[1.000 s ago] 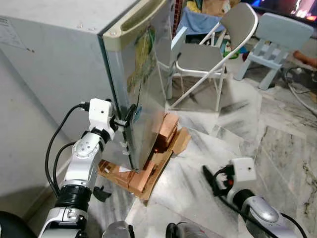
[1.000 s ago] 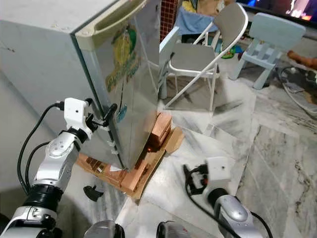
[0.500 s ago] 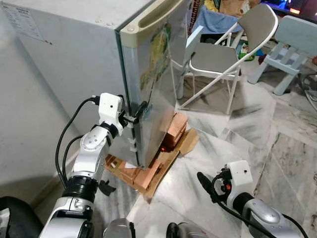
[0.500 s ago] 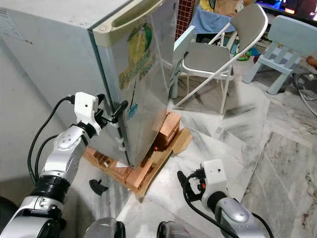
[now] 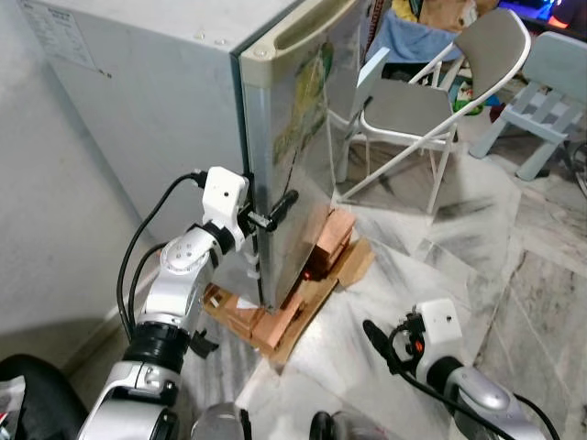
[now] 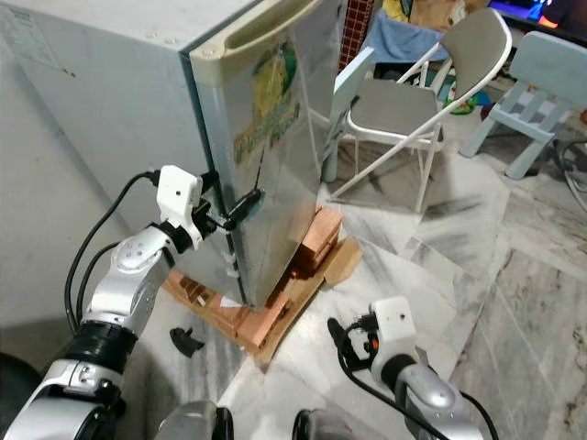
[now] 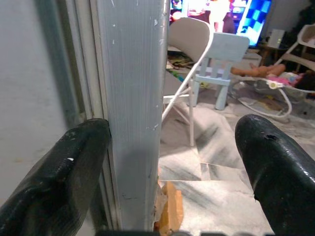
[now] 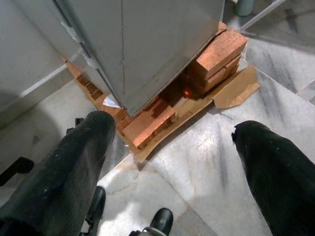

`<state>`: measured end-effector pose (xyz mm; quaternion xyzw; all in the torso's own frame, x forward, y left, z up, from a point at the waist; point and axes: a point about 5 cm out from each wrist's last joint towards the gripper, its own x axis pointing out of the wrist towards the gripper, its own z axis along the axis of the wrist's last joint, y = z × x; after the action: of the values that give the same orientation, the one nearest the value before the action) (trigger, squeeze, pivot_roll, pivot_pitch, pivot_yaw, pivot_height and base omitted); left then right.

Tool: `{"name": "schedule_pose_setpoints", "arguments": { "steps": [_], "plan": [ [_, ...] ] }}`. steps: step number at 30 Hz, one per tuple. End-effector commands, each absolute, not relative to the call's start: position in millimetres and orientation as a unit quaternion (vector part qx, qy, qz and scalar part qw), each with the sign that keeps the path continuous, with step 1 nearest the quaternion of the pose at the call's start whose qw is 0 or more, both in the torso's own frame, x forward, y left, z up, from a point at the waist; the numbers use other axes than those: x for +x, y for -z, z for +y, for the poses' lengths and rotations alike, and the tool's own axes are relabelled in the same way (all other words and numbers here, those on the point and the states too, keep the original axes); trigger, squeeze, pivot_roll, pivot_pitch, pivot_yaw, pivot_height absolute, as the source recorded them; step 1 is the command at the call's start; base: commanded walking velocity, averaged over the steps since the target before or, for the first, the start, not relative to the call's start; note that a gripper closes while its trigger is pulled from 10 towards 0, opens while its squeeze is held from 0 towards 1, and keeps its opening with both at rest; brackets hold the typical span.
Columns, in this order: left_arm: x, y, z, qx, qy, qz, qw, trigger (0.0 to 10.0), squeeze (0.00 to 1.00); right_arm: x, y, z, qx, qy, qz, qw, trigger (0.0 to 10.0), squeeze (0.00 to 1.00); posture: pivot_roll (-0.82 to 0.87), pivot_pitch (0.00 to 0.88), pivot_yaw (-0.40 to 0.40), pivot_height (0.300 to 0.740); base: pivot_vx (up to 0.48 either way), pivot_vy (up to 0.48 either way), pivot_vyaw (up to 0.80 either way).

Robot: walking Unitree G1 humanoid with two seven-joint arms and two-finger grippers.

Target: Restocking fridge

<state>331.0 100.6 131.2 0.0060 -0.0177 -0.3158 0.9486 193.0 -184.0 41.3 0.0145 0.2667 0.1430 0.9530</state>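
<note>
Upright fridge (image 5: 174, 101); left hand (image 5: 263, 215) straddles door edge (image 7: 135, 113).

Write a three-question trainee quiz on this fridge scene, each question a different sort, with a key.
1. True or false: the left end effector straddles the edge of the fridge door.
2. What does the fridge stand on? A) bricks B) a rug C) wheels
3. Fill in: to the right of the fridge stands a folding ____.

Key:
1. True; its fingers are open, one each side.
2. A, bricks on cardboard.
3. Chair.
</note>
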Motion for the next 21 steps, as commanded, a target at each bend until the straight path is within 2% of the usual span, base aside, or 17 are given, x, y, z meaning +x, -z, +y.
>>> {"name": "schedule_pose_setpoints", "arguments": {
  "steps": [1, 11, 20, 21],
  "plan": [
    [327.5, -131.6, 90.4, 0.016, 0.341, -0.02, 0.94, 10.0, 0.0, 192.8, -38.7, -185.9, 0.013, -0.14, 0.269, 0.953, 10.0, 0.0, 0.04, 0.087, -0.012, 0.74, 0.0, 0.0, 0.0],
    [341.5, -127.4, 99.5, 0.064, 0.281, -0.011, 0.957, 10.0, 0.0, 196.2, -36.3, -185.6, 0.01, -0.141, 0.259, 0.956, 10.0, 0.0, 0.03, 0.082, -0.01, 0.74, 0.0, 0.0, 0.0],
    [350.9, -139.7, 72.6, 0.076, 0.318, -0.026, 0.945, 10.0, 0.0, 198.0, -34.7, -183.6, 0.008, -0.149, 0.258, 0.955, 10.0, 0.0, 0.03, 0.073, -0.012, 0.74, 0.0, 0.0, 0.0],
    [349.9, -147.0, 58.1, 0.063, 0.337, -0.037, 0.939, 10.0, 0.0, 198.5, -35.2, -181.1, 0.015, -0.156, 0.256, 0.954, 10.0, 0.0, 0.03, 0.071, -0.012, 0.74, 0.0, 0.0, 0.0]
  ]
}}
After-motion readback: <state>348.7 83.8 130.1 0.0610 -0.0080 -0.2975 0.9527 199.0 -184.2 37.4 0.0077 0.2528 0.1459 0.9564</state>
